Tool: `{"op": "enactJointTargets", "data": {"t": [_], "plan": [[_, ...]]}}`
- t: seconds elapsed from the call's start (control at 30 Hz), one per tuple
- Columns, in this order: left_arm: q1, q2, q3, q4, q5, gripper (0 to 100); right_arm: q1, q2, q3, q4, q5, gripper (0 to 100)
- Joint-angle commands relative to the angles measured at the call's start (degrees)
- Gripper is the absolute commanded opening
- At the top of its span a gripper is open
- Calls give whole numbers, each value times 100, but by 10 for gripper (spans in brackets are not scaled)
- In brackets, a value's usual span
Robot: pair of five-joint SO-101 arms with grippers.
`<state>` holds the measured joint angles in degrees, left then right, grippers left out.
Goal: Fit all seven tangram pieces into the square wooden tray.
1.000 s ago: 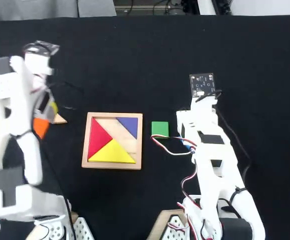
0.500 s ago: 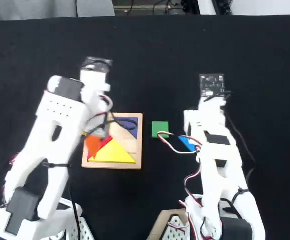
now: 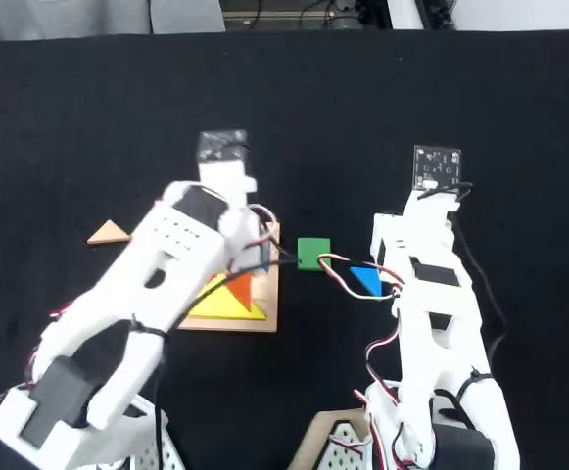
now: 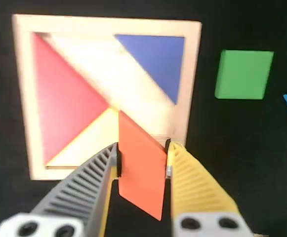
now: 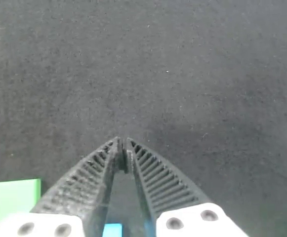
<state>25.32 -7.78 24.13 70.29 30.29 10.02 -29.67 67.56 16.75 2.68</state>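
My left claw [image 4: 142, 145] pinches the orange piece [image 4: 141, 182] over the tray [image 4: 193, 74], not yet lined up to drop into its gap; right claw [image 5: 120, 144] is pressed together, empty.

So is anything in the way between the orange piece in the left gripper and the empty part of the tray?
Nothing visible. The left gripper holds the orange piece above the edge of the tray; the bare wood between the red triangle, yellow triangle and blue triangle lies open just beyond it.
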Motion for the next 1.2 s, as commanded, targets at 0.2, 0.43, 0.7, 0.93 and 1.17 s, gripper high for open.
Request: {"op": "enactJointTargets", "data": {"t": [0.2, 0.43, 0.7, 0.93, 1.17], "plan": [[127, 668, 92, -879, 387, 66, 70, -215, -163, -123, -18, 11], [110, 1389, -356, -879, 396, 66, 70, -215, -163, -123, -9, 11], [145, 1644, -523, -897, 396, 66, 70, -215, -163, -123, -9, 11], [127, 1653, -725, -870, 387, 66, 62, -215, -163, -123, -9, 11], [154, 1705, -796, -905, 378, 66, 62, -215, -163, -123, 0, 11]]}}
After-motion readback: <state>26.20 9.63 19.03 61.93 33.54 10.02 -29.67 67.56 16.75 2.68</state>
